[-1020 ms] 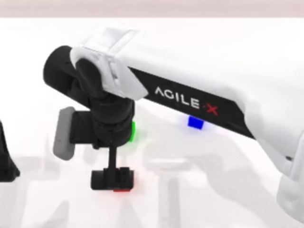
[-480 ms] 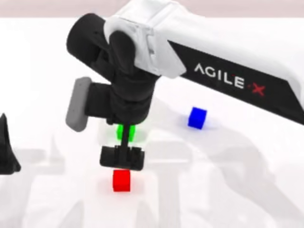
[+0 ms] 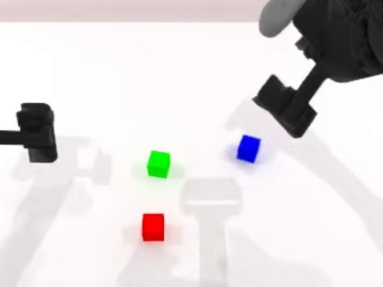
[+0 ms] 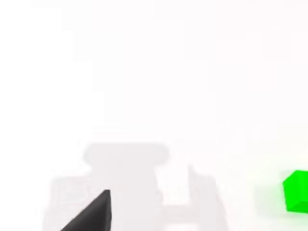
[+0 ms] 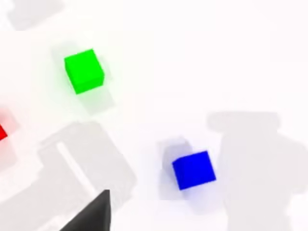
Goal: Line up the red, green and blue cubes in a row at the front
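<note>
Three cubes lie apart on the white table. The red cube [image 3: 153,227] sits nearest the front, the green cube [image 3: 159,163] just behind it, and the blue cube [image 3: 248,148] farther right. My right gripper [image 3: 286,109] hangs open and empty behind and to the right of the blue cube. In the right wrist view the blue cube [image 5: 194,170] and green cube [image 5: 84,70] lie ahead of one dark fingertip [image 5: 98,211], and a sliver of the red cube [image 5: 2,131] shows at the edge. My left gripper [image 3: 37,133] is open at the far left, with the green cube [image 4: 296,191] off to its side.
Only the bare white table [image 3: 311,239] and the arms' grey shadows surround the cubes. A pale wall strip [image 3: 119,9] runs along the back edge.
My right gripper let go of the red cube at the front, lifted and swung away to the back right. The left gripper moved in from the left edge and backward.
</note>
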You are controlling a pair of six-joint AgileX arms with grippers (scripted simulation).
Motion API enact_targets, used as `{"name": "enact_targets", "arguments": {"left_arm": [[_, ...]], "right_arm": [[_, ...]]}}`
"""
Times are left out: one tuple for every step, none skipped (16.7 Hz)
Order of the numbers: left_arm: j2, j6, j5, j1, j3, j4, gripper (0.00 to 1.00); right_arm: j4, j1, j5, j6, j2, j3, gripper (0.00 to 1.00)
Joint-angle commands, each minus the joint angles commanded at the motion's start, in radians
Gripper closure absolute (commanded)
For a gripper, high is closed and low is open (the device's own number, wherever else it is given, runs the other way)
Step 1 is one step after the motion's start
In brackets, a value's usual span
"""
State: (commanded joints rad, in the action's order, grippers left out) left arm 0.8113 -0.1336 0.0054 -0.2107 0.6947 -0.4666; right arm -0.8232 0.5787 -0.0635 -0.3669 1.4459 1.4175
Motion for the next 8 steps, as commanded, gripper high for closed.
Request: {"name": "enact_targets", "arguments": {"left_arm": [[0.11,-0.016,-0.001,-0.025,0.087,-0.062,0.0],[0.214,-0.031,-0.001,-0.049,0.169,-0.12,0.0],[0.325,-0.046,-0.002,-0.074,0.258,-0.183,0.0],[0.429,-0.061,-0.003,-0.098,0.34,-0.24,0.0],[0.531,-0.075,-0.003,-0.121,0.42,-0.297,0.0],[0.637,-0.09,-0.004,-0.145,0.505,-0.355,0.0],[0.733,-0.103,-0.004,-0.167,0.582,-0.407,0.0],[0.831,-0.117,-0.004,-0.19,0.662,-0.459,0.0]], "right_arm": [[0.065,-0.049,-0.002,0.031,-0.123,-0.106,0.0],[0.129,-0.098,-0.004,0.062,-0.246,-0.214,0.0],[0.192,-0.145,-0.004,0.092,-0.364,-0.323,0.0],[0.253,-0.191,-0.003,0.122,-0.478,-0.433,0.0],[0.314,-0.235,-0.001,0.15,-0.587,-0.543,0.0],[0.373,-0.278,0.003,0.177,-0.691,-0.651,0.0],[0.43,-0.318,0.007,0.203,-0.788,-0.756,0.0],[0.486,-0.356,0.013,0.228,-0.882,-0.857,0.0]]}}
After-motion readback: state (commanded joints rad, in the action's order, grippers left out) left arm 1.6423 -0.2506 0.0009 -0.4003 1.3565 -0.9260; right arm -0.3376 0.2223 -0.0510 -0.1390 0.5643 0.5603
